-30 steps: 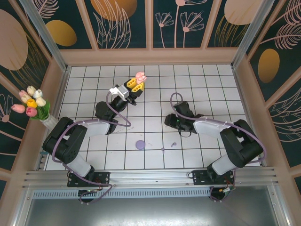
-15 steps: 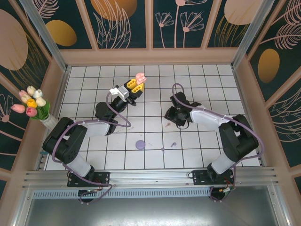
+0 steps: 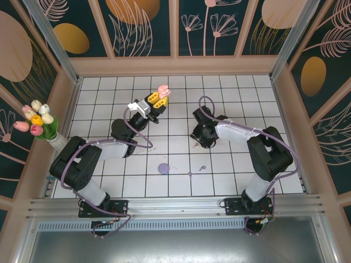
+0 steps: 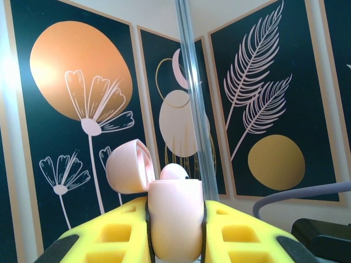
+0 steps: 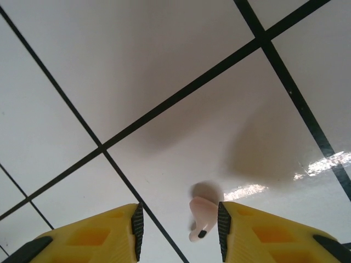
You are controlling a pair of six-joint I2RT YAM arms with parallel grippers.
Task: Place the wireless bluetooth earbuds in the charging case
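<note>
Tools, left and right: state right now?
Left tool: closed, holding the pink charging case, lid open.
Right tool: open, straddling a pale pink earbud lying on the tile, not gripped.

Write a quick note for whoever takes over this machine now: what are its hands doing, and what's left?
Left hand: shut on the open pale pink plastic charging case, held up in the air, lid flipped back; a pale rounded piece sits in its top, possibly an earbud.
Right hand: open, low over the white tiled table, straddling a tiny pale pink earbud, not yet gripped.
Two tiny purple earbuds lie on the tiles nearer the arm bases, by a round purple disc.
Left to do: grip the pink earbud and seat it in the case.
</note>
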